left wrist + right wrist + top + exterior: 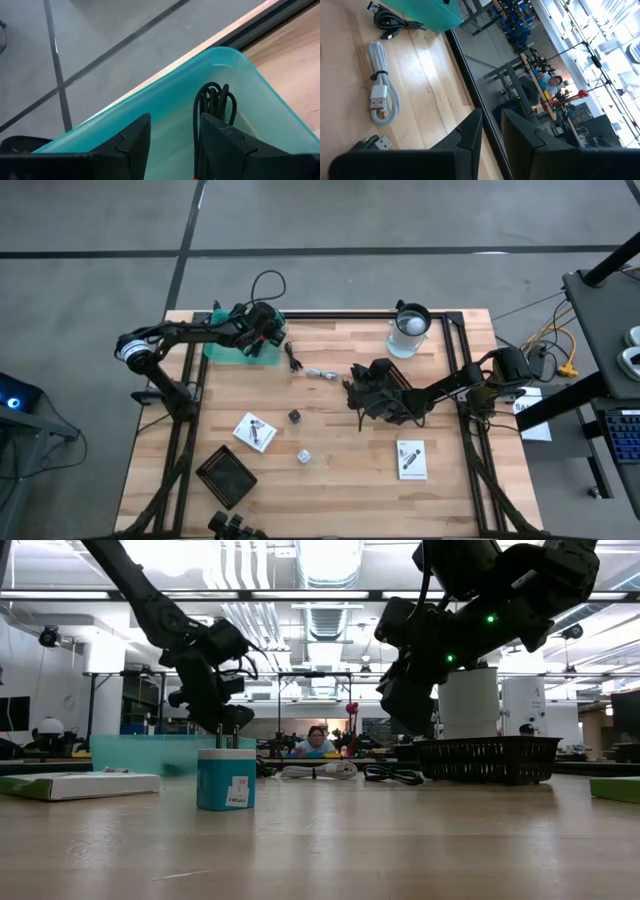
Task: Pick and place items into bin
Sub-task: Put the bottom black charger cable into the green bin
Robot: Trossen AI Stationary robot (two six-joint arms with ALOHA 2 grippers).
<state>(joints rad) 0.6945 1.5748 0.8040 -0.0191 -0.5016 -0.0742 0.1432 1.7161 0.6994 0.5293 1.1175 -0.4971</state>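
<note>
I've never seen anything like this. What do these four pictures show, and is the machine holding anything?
It is a robot: two dark arms at a wooden table, each ending in a two-finger gripper. One picture looks straight down, one level across the tabletop, two from cameras on the wrists. The left gripper hangs over the teal bin, fingers apart, a black cable in the bin below. The right gripper, fingers slightly apart and empty, is above mid-table. Loose on the table: a second black cable, a white cable, a dark cube, a white cube, white packets, a black tray, a cup holding a white ball.
</note>
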